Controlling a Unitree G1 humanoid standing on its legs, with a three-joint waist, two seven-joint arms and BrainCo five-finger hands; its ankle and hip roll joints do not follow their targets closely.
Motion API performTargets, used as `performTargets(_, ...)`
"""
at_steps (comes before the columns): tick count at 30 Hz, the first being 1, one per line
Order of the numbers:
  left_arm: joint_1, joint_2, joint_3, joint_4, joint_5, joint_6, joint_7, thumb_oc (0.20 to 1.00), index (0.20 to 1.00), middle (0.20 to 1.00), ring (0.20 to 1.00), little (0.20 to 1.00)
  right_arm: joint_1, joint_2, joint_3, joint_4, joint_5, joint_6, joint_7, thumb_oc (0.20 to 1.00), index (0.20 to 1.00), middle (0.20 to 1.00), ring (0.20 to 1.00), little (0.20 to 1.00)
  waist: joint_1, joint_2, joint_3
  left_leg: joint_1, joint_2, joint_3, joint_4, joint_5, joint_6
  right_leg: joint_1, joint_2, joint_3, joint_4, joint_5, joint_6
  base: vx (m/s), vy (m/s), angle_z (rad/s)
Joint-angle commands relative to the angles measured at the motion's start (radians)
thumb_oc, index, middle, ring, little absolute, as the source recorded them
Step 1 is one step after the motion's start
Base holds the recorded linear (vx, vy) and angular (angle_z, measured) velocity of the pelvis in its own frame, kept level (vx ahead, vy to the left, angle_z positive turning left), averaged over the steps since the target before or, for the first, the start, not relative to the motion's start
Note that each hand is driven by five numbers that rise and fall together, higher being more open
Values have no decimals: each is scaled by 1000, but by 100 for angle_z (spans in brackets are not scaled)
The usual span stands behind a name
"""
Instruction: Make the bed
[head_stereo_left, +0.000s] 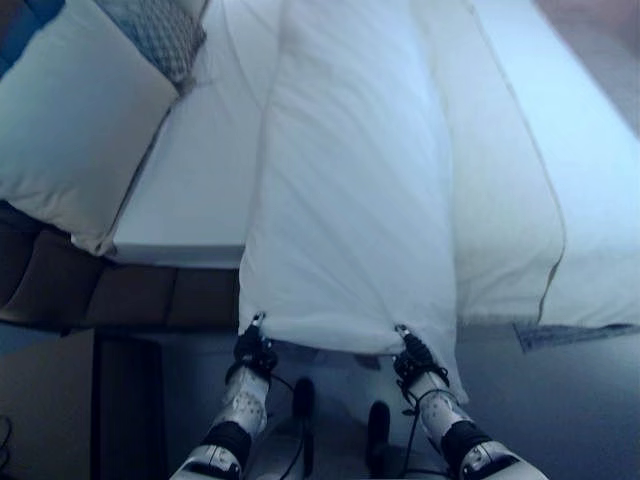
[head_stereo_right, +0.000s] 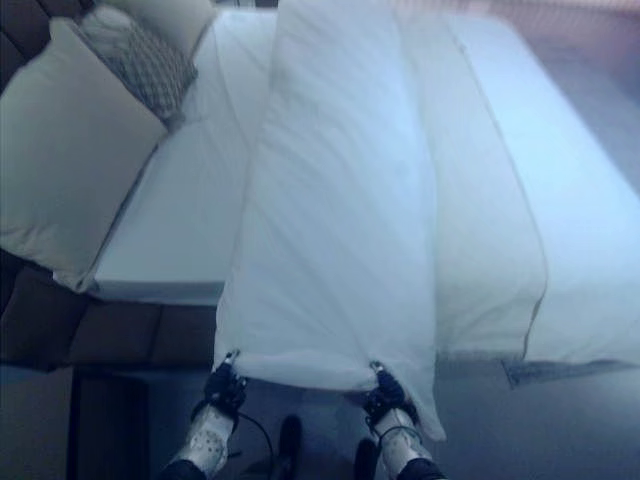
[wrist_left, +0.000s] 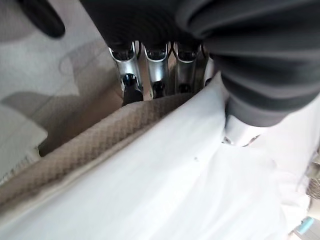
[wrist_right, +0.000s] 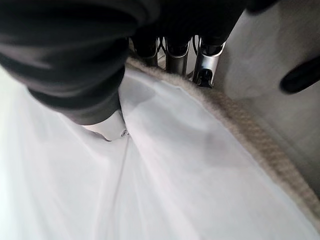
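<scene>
Both hands, left (head_stereo_left: 254, 350) at 7 o'clock and right (head_stereo_left: 413, 358) at 5, are clenched on the duvet (head_stereo_left: 350, 190) edge, stretched toward the robot at 6.

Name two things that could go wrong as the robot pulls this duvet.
1. The left hand and right hand pinch only the duvet hem, so it may slip free.
2. The duvet is bunched into a narrow strip, baring the mattress; pulling may leave it uneven.
</scene>
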Motion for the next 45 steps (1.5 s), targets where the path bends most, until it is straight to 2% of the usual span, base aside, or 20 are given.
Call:
performTargets(1,58,81,62,93,32,-47,63,200,200,200,200,200,47,-74,-31,9,6,-63,-58,200,200,200,200,200,25,-5,26,25,-24,2,-67,-4,-33,-13,-18,8,-40,62,41,-1,2,13)
performTargets(9,-37,81,-12,234,136,-13,78,200,200,200,200,200,-50,-81,-37,91,-2,-92,-109,200,200,200,200,200,1,23,77,-16,-23,-9,-142,54,-48,-79,-15,-8,-61,82,41,1,-7,12)
performTargets(15,-95,101,-50,278,200,-1,88,200,200,200,200,200,-126,-110,-53,147,-15,-94,-126,200,200,200,200,200,-10,29,110,-52,-20,-13,-157,71,-55,-121,-12,-1,-70,97,40,-3,-27,7)
performTargets(16,-96,101,-49,278,200,-1,88,200,200,200,200,200,-128,-111,-53,148,-15,-94,-125,241,241,241,241,241,-10,29,111,-53,-20,-13,-157,71,-55,-122,-12,-1,-70,97,40,0,-38,4)
performTargets(17,-107,106,-58,294,219,13,85,686,686,686,686,686,-141,-116,-55,168,-22,-90,-130,746,746,746,746,746,-11,30,116,-59,-19,-14,-160,76,-58,-128,-11,-2,-72,100,41,-3,-18,9)
performTargets(18,-120,111,-65,305,234,19,88,1000,1000,1000,1000,1000,-156,-123,-57,186,-25,-87,-134,1000,1000,1000,1000,1000,-12,30,120,-64,-18,-13,-163,78,-59,-133,-10,-3,-74,102,42,6,-37,10)
performTargets(20,-151,128,-84,336,300,39,96,1000,1000,1000,1000,1000,-180,-134,-61,233,-52,-69,-137,1000,1000,1000,1000,1000,-15,30,127,-73,-13,-9,-169,85,-66,-140,-4,-7,-87,111,43,18,-50,10)
performTargets(24,-149,131,-75,350,326,45,107,1000,1000,1000,1000,1000,-172,-142,-71,268,-68,-52,-129,1000,1000,1000,1000,1000,-16,29,126,-68,-11,-5,-170,83,-67,-138,1,-6,-93,113,44,19,-29,2)
performTargets(35,-14,115,-26,395,411,80,44,1000,1000,1000,1000,1000,4,-169,-108,297,-156,-8,-54,1000,1000,1000,1000,1000,-43,29,80,20,-1,11,-163,57,-65,-66,16,0,-79,70,29,23,-23,-3)
performTargets(41,56,111,-6,412,473,91,16,1000,1000,1000,1000,1000,88,-187,-156,330,-198,16,-20,1000,1000,1000,1000,1000,-52,29,19,102,1,17,-158,34,-60,8,24,-7,-59,35,21,32,-31,-3)
performTargets(45,96,119,-20,415,567,96,-5,1000,1000,1000,1000,1000,142,-197,-159,372,-301,46,9,1000,1000,1000,1000,1000,-60,26,-45,160,5,17,-157,21,-58,65,29,-9,-53,19,21,40,-38,2)
